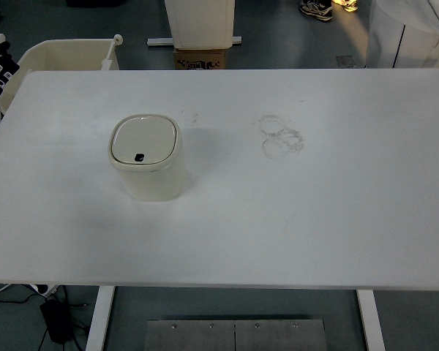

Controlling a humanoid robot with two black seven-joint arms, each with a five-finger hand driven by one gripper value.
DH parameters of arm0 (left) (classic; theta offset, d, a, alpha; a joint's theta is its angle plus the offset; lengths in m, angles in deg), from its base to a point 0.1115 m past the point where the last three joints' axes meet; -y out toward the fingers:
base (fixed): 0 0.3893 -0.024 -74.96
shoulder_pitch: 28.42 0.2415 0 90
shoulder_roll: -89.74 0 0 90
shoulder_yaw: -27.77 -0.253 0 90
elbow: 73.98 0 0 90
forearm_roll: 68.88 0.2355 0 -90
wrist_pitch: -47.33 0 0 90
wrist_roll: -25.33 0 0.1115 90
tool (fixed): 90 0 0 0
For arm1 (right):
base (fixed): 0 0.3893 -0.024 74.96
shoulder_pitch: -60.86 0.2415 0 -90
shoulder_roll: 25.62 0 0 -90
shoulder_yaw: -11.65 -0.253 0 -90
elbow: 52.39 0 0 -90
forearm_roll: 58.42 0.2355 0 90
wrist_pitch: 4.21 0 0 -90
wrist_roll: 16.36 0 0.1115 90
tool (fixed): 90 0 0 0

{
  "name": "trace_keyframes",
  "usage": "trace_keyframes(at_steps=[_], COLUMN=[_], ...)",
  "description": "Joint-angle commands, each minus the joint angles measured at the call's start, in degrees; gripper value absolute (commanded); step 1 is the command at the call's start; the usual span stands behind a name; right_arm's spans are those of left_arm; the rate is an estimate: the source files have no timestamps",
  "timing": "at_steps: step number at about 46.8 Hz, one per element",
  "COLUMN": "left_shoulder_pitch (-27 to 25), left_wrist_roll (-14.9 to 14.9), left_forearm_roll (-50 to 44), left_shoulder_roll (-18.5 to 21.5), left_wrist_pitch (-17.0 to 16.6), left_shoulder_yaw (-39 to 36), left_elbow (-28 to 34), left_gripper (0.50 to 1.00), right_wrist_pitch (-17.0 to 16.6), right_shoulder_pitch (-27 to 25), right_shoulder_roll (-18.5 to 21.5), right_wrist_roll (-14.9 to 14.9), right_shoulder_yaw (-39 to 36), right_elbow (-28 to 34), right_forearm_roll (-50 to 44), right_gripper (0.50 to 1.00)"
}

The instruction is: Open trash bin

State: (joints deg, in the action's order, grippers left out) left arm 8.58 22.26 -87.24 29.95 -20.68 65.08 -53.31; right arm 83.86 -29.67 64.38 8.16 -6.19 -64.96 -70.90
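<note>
Trash bin (148,157), a small cream one with rounded corners, stands upright on the left half of the white worktop (314,219), its lid (143,139) shut flat and a small dark button at the lid's near edge. Faint ring marks (280,136) smudge the worktop well to its right. The state of the robot hands' fingers cannot be told.

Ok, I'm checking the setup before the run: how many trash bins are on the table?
1. The trash bin stands left of centre on the white table, lid closed. The left robot hand is in view at the left edge.
</note>
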Motion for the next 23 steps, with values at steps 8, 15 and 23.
trace_keyframes(at_steps=[8, 15, 23], left_shoulder_pitch=[0.09, 0.09, 0.18], left_wrist_roll=[0.00, 0.00, -0.09], left_forearm_roll=[0.00, -0.09, -0.09], left_shoulder_roll=[-0.07, -0.07, -0.16], left_wrist_pitch=[0.08, 0.08, 0.08], left_shoulder_yaw=[-0.05, 0.04, 0.22], left_elbow=[0.07, -0.02, -0.02], left_gripper=[1.000, 1.000, 1.000], right_wrist_pitch=[0.00, 0.00, 0.00], right_shoulder_pitch=[0.00, 0.00, 0.00], right_shoulder_roll=[0.00, 0.00, 0.00], right_wrist_roll=[0.00, 0.00, -0.09], right_shoulder_yaw=[0.00, 0.00, 0.08], right_elbow=[0.00, 0.00, 0.00], right_forearm_roll=[0.00, 0.00, 0.00], right_gripper=[0.991, 0.991, 0.991])
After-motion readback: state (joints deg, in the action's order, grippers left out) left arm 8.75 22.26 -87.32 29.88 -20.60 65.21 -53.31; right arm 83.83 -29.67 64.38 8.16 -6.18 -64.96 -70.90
